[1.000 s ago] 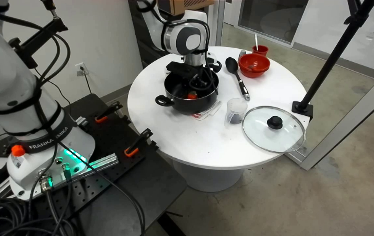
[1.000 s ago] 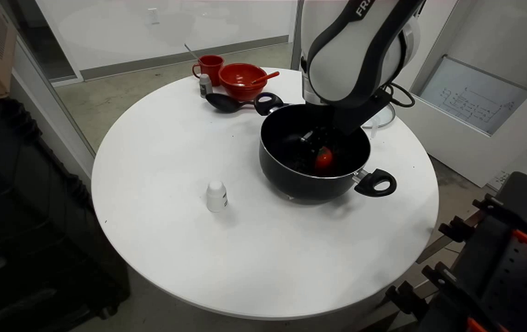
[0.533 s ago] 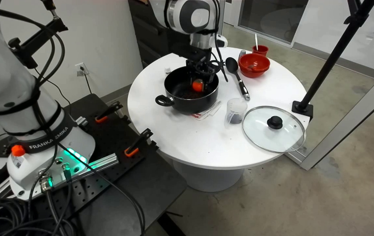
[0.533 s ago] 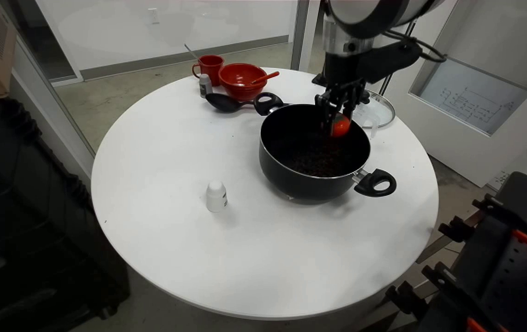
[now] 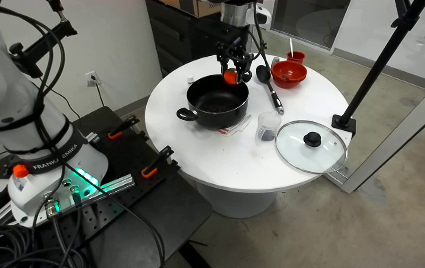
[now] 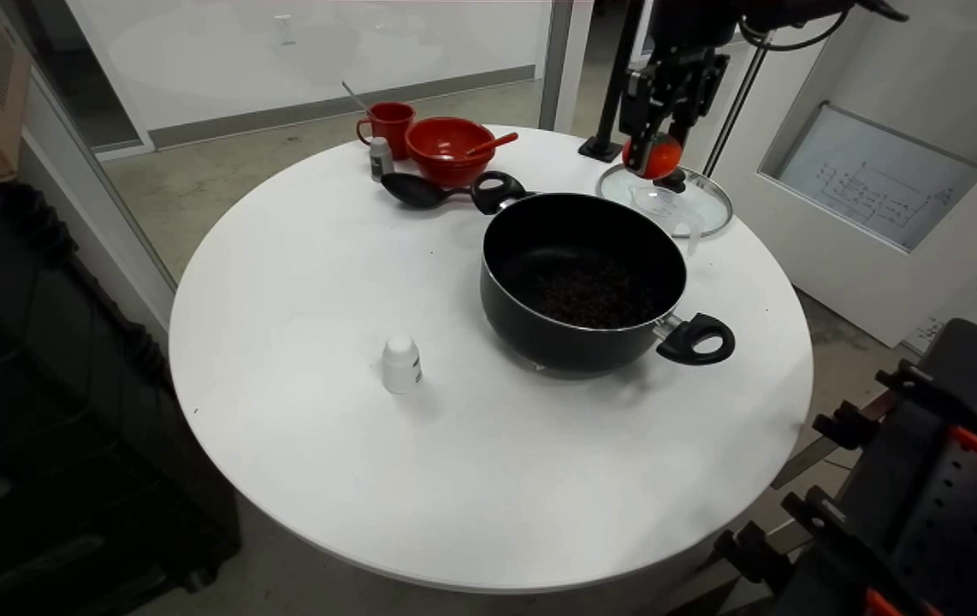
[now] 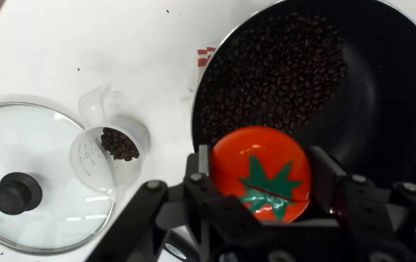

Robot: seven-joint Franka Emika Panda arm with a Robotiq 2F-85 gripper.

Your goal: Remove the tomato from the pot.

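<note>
The tomato (image 5: 230,77) is a glossy red-orange ball with a green painted leaf star. My gripper (image 6: 658,147) is shut on it, one finger on each side. The tomato also shows in an exterior view (image 6: 664,159) and in the wrist view (image 7: 259,149). It hangs in the air above rim height, near the pot's edge. The black pot (image 5: 218,120) stands on the white round table, with dark beans on its floor. The pot also shows in an exterior view (image 6: 570,344) and in the wrist view (image 7: 379,120), behind the tomato.
The glass lid (image 5: 292,149) and a clear measuring cup (image 5: 270,121) with beans lie beside the pot. A black spoon (image 6: 416,192), red bowl (image 6: 450,171), red mug (image 6: 393,128) and grey bottle (image 6: 381,160) are grouped together. A small white bottle (image 6: 401,366) stands alone. A black post (image 5: 380,59) rises at the table's edge.
My gripper was down inside the pot with the tomato. It has risen with the tomato out of the pot and shifted to the right in both exterior views. The pot has not moved.
</note>
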